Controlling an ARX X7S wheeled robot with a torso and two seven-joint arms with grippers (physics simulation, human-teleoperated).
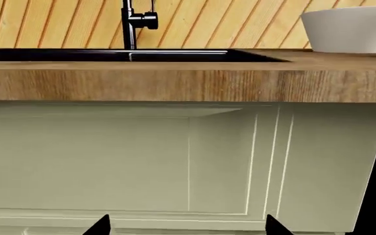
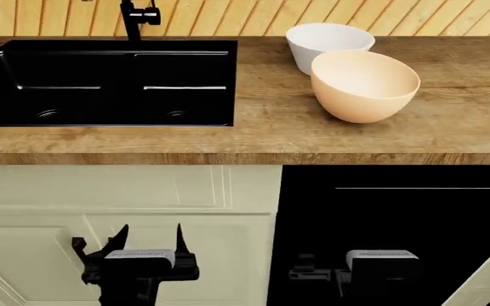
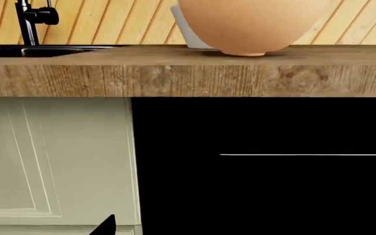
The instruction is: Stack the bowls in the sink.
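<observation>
Countertop (image 2: 254,127) crosses the upper part of my head view, with the black sink (image 2: 109,83) set in it. Beside it stand the peach bowl (image 2: 364,86) and white bowl (image 2: 328,44), touching. My left gripper (image 2: 151,237) hangs spread; the right gripper (image 2: 347,271) I cannot tell.

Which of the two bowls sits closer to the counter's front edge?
The peach-tan bowl, the larger, rounded one. The white bowl stands behind it, nearer the wooden back wall. Both are on the counter, right of the sink.

A wooden countertop (image 2: 270,137) tops cream cabinet doors (image 2: 100,191) beside a black panel (image 2: 398,217).
</observation>
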